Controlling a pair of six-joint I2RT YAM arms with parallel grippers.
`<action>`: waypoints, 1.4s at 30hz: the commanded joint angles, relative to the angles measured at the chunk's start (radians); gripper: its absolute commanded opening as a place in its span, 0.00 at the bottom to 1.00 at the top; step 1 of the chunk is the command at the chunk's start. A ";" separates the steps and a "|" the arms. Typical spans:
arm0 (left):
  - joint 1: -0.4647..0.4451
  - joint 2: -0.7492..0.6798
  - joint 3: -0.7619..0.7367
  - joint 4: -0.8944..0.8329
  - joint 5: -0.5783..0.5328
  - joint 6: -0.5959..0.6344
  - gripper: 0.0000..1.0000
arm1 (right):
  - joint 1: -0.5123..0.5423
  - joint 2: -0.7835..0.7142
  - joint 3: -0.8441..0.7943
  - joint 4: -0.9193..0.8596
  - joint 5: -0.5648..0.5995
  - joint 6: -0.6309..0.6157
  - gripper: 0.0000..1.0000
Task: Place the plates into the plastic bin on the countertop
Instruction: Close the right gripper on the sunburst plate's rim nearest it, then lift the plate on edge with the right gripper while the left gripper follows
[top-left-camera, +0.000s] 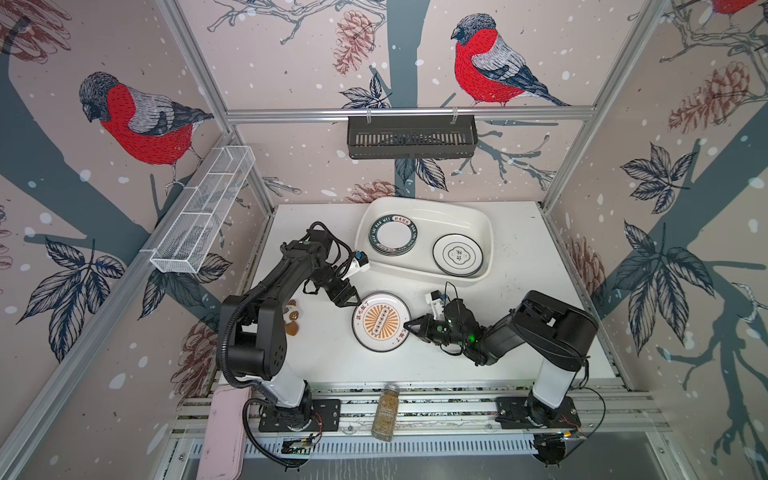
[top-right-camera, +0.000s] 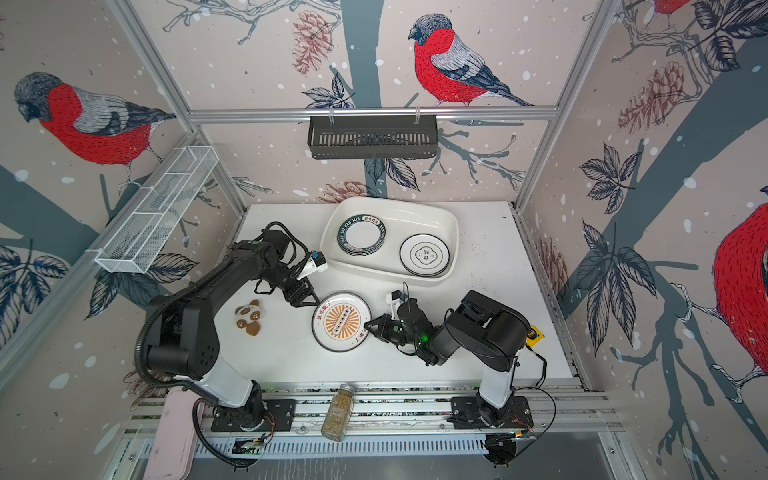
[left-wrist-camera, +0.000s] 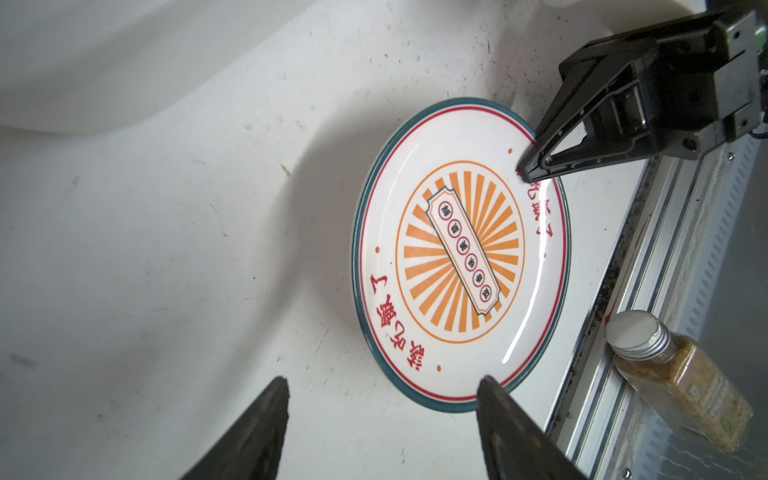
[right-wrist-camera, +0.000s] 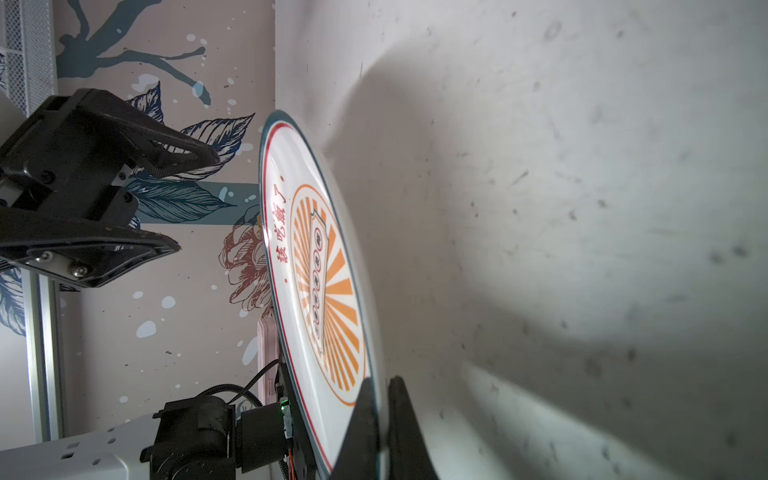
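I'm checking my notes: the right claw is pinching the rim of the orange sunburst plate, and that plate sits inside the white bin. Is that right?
Not quite. The right claw does pinch the rim of the orange sunburst plate, but the plate is outside the white bin, over the countertop in front of it. Both top views show this.

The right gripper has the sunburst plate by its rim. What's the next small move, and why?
Probably lift the right gripper a little. It is shut on the rim of the sunburst plate, the left gripper stands open at the opposite edge, and the plastic bin behind has a raised wall to clear.
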 joint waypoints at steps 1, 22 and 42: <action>0.003 -0.024 0.051 -0.062 0.066 -0.020 0.72 | 0.004 -0.030 -0.002 0.024 0.013 -0.014 0.03; -0.074 -0.206 0.316 0.369 0.008 -0.561 0.78 | 0.010 -0.312 0.117 -0.459 -0.010 -0.233 0.02; -0.205 -0.160 0.295 0.523 -0.133 -0.629 0.81 | -0.236 -0.644 0.202 -0.878 -0.100 -0.454 0.03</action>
